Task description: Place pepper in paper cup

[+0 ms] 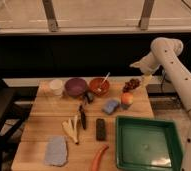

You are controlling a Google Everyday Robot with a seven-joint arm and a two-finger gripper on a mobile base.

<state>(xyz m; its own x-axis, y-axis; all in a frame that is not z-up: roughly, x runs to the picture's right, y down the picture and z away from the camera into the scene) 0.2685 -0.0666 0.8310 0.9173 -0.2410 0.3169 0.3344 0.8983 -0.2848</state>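
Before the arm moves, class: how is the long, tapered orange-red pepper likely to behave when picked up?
The orange-red pepper looks slim and curved, so probably light and fairly stiff. Its tapered shape may slip in a grip. Lying flat, it might swivel if nudged. The end effector hangs open above the dark grapes, far off.

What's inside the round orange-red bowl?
A pale spoon leans in the round orange-red bowl, its handle over the right rim. The bowl's bottom beneath the spoon is hidden. The gripper hovers to the right, near the dark grape bunch, jaws open and empty.
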